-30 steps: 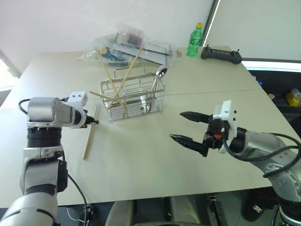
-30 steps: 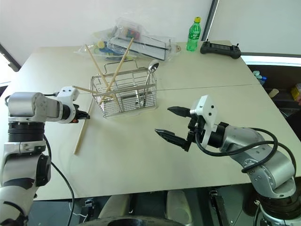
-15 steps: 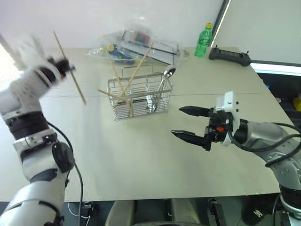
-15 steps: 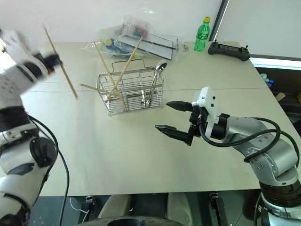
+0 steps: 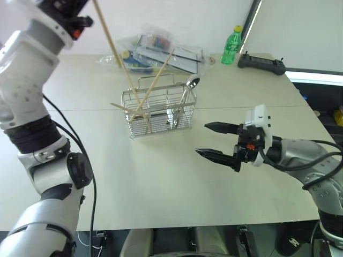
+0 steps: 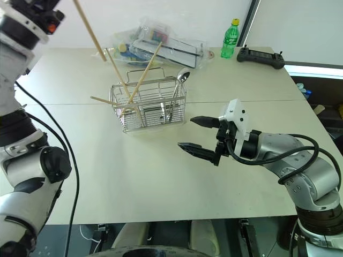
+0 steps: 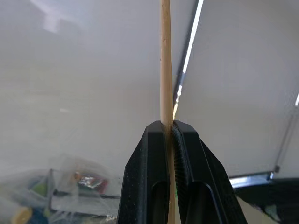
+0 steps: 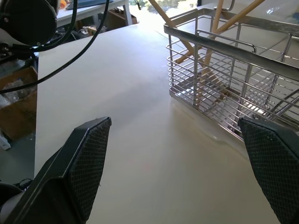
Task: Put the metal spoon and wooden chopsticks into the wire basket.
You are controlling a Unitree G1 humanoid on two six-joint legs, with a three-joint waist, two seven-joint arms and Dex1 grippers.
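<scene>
My left gripper (image 7: 167,128) is raised high at the far left, shut on one of the wooden chopsticks (image 5: 110,43), which slants down towards the wire basket (image 5: 155,101) with its lower tip above and behind the basket's left end. The basket stands mid-table. Other chopsticks (image 5: 155,77) lean in it, one poking out of its left side. The metal spoon (image 5: 192,82) stands in its right end, bowl up. My right gripper (image 5: 201,139) hovers over the table to the right of the basket, open and empty, its fingers (image 8: 84,163) pointing at the basket.
A clear plastic bag of items (image 5: 155,51) lies behind the basket. A green bottle (image 5: 231,45) and a black controller (image 5: 260,61) sit at the far right of the table (image 5: 161,182). Bare tabletop lies in front of the basket.
My left gripper has lifted the chopstick off the table at the basket's left and swung it high up. The right gripper has stayed put. The camera view has shifted.
</scene>
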